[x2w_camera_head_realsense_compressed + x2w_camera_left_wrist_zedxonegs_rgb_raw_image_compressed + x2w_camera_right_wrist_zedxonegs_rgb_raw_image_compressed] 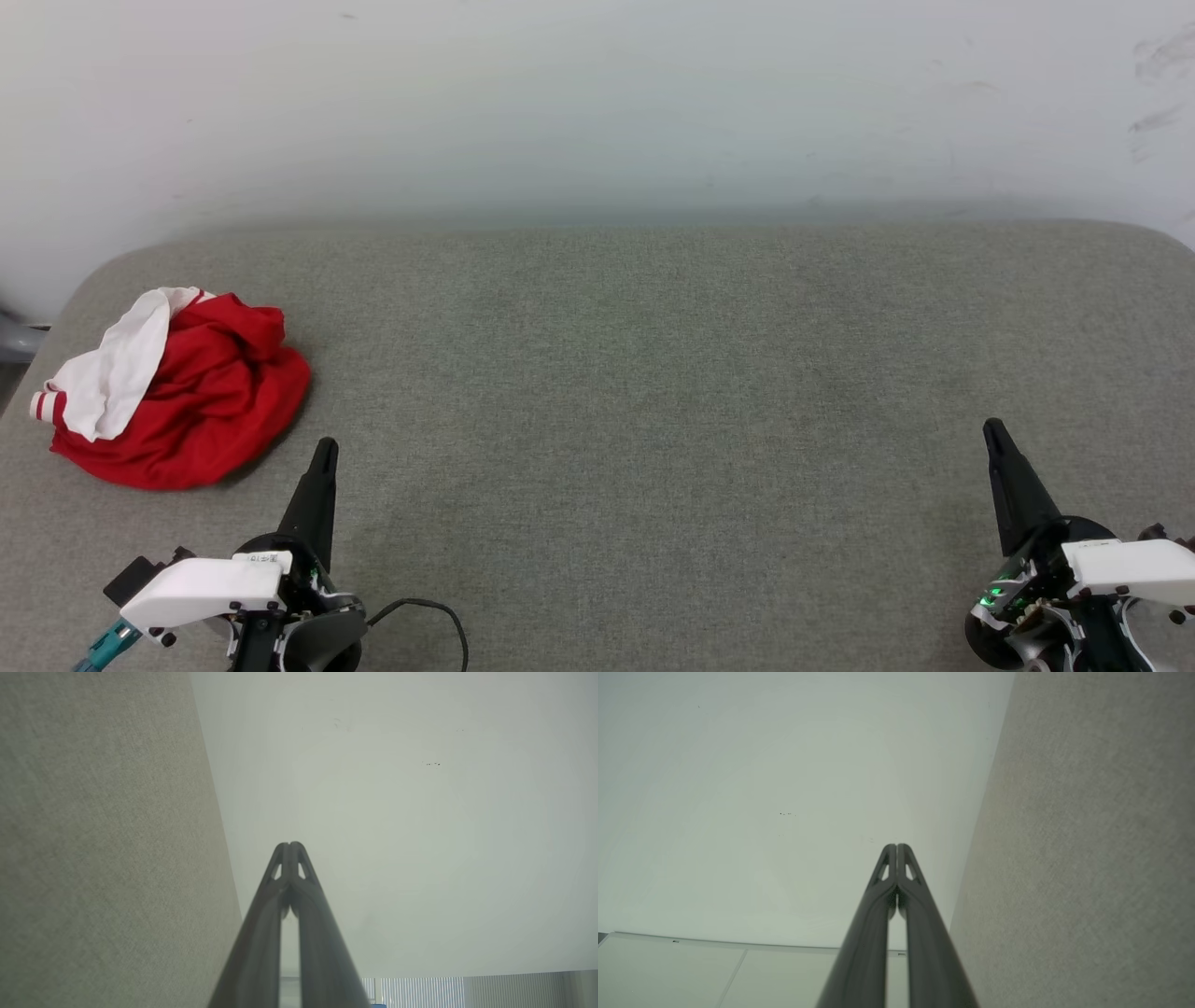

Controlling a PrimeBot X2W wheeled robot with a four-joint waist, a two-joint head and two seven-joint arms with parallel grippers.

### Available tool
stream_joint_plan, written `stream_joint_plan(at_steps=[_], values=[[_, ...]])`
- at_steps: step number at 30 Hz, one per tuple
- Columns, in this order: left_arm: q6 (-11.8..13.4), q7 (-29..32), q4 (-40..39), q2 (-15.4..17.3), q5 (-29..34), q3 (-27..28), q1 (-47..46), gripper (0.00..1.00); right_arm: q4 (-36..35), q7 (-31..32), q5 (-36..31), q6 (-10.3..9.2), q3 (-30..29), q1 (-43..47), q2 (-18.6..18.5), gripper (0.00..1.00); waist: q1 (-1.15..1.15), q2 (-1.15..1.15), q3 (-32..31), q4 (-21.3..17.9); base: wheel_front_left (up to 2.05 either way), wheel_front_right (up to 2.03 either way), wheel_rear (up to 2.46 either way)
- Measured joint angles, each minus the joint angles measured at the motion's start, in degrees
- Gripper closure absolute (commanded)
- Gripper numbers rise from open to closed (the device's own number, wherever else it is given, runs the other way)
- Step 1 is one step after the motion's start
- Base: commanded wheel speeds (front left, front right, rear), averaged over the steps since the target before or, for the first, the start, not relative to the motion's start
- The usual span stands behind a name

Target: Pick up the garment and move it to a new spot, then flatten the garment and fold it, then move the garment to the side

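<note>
The garment (187, 397), a red T-shirt with a white sleeve and striped cuff, lies crumpled in a heap at the left end of the grey table (635, 392). My left gripper (325, 450) is shut and empty, its tip just to the right of the heap and nearer to me, not touching it. At the lower right my right gripper (991, 429) is shut too, far from the garment. The left wrist view has my left gripper (290, 845) closed against a pale wall, and the right wrist view has my right gripper (896, 846) closed the same way.
A pale wall (597, 103) rises behind the table's far edge. The table's left edge runs close to the heap, with a grey object (14, 338) beyond it. A black cable (439, 616) loops near my left wrist.
</note>
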Motion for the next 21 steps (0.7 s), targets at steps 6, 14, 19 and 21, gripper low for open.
stream_joint_plan(at_steps=[6, 14, 19, 21], values=[[0.0, 0.0, 0.0, 0.0, 0.0, 0.0, 0.0, 1.00, 0.0, 0.0, 0.0, 0.00, 0.0, 0.0, 0.0, 1.00, 0.00, 0.00, 0.0, 0.0, 0.00, 0.00, 0.00], [0.0, 0.0, 0.0, 0.0, 0.0, 0.0, 0.0, 1.00, 0.0, 0.0, 0.0, 0.00, 0.0, 0.0, 0.0, 1.00, 0.00, 0.00, 0.0, 0.0, 0.00, 0.00, 0.00], [0.0, 0.0, 0.0, 0.0, 0.0, 0.0, 0.0, 1.00, 0.0, 0.0, 0.0, 0.00, 0.0, 0.0, 0.0, 1.00, 0.00, 0.00, 0.0, 0.0, 0.00, 0.00, 0.00], [0.0, 0.0, 0.0, 0.0, 0.0, 0.0, 0.0, 1.00, 0.0, 0.0, 0.0, 0.00, 0.0, 0.0, 0.0, 1.00, 0.00, 0.00, 0.0, 0.0, 0.00, 0.00, 0.00]])
